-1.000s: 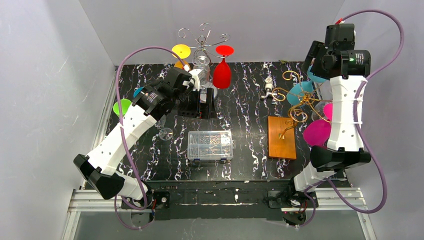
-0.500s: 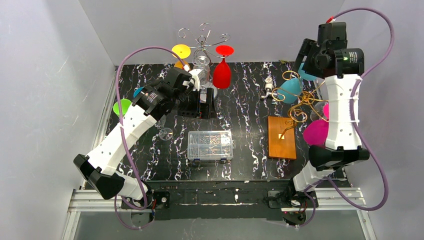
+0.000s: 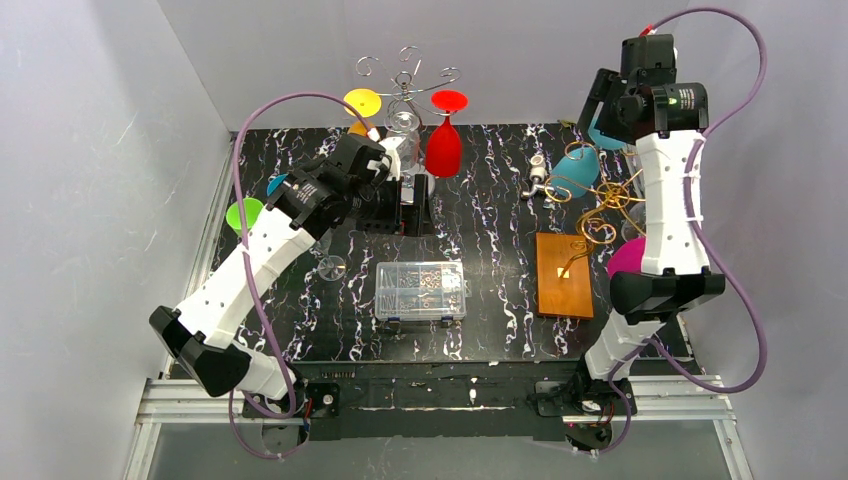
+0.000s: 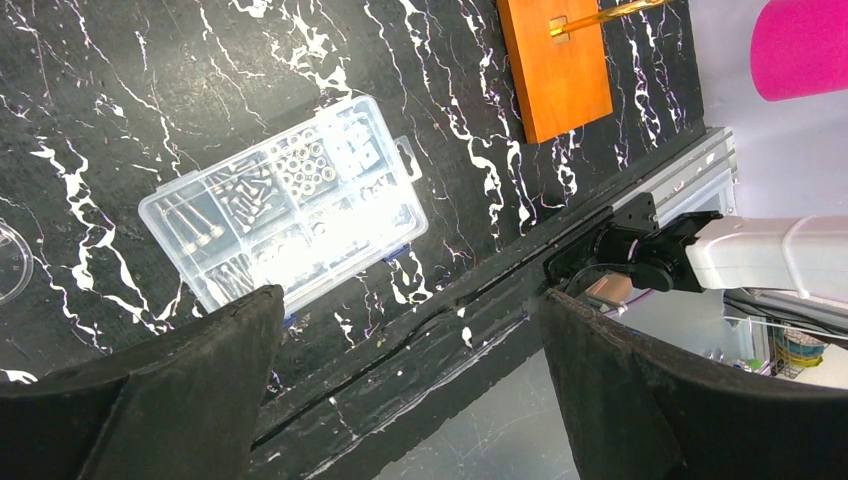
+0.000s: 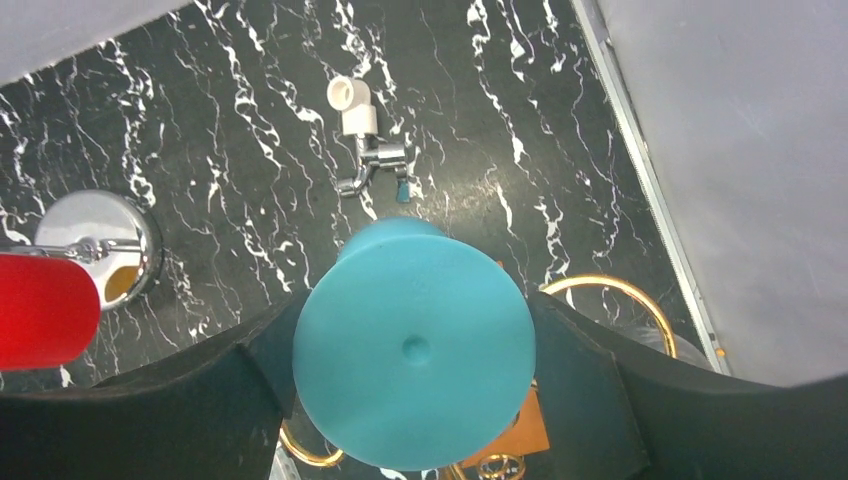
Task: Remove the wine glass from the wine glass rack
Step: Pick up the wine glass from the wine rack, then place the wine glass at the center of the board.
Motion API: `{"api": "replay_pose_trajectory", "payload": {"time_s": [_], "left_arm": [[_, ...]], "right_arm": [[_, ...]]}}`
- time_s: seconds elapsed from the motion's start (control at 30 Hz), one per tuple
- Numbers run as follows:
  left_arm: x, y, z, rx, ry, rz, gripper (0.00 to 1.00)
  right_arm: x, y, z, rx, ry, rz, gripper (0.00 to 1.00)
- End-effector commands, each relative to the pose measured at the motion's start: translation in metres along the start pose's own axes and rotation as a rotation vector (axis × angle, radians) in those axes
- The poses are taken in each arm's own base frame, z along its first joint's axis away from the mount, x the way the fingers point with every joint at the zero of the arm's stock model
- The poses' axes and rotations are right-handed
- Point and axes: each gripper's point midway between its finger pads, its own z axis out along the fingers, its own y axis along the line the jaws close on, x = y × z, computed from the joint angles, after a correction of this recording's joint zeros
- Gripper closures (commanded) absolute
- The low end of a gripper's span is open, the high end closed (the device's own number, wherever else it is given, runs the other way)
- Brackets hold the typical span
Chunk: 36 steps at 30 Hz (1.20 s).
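At the back right of the black marbled worktop (image 3: 490, 215), the right end effector (image 5: 415, 335) holds the teal wine glass (image 3: 577, 166) upside down, foot uppermost, with its jaws spread wide and pressed against either side of the round foot. The glass hangs over the rear left part of the gold wire rack (image 3: 603, 205), whose loops curl close beneath and beside the bowl. We cannot tell whether the glass is fully free of the wire. The rack rises from a wooden base (image 3: 563, 275), with a magenta glass (image 3: 628, 258) low on its right side beside the arm. A chrome tap fitting (image 5: 365, 150) lies on the worktop just past the glass, and the grey side wall (image 5: 740, 180) stands near on the right, along the worktop's metal edge. To the left, bare marbled surface runs as far as the silver rack (image 3: 405, 75), where a red glass (image 3: 445, 148) hangs. The left end effector (image 4: 407, 298) hovers by that silver rack with its jaws fully apart and nothing between them. Its camera looks down on a clear parts box (image 4: 285, 200) lying near the worktop's front edge.
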Motion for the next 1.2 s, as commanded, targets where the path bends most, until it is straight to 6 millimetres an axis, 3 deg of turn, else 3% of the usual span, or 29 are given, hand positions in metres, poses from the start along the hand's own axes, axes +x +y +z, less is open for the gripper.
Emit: {"api": "replay_pose_trajectory", "payload": {"time_s": [0.0, 0.3, 0.57, 1.03, 1.17], "left_arm": [[-0.008, -0.006, -0.005, 0.011, -0.024, -0.008, 0.02], [-0.013, -0.008, 0.004, 0.019, -0.038, -0.061, 0.02], [-0.025, -0.013, 0.008, 0.068, -0.088, -0.151, 0.02], [-0.051, -0.041, 0.015, 0.325, -0.289, -0.267, 0.02], [-0.063, -0.051, 0.007, 0.415, -0.371, -0.267, 0.02]], "right_arm": [[-0.032, 0.019, -0.006, -0.061, -0.119, 0.006, 0.33], [-0.04, 0.052, -0.012, -0.147, -0.163, -0.016, 0.33], [-0.038, 0.086, -0.035, -0.271, -0.186, -0.01, 0.33], [-0.012, 0.133, -0.106, -0.62, -0.108, 0.061, 0.33], [-0.007, 0.145, -0.128, -0.727, -0.064, 0.072, 0.33]]}}
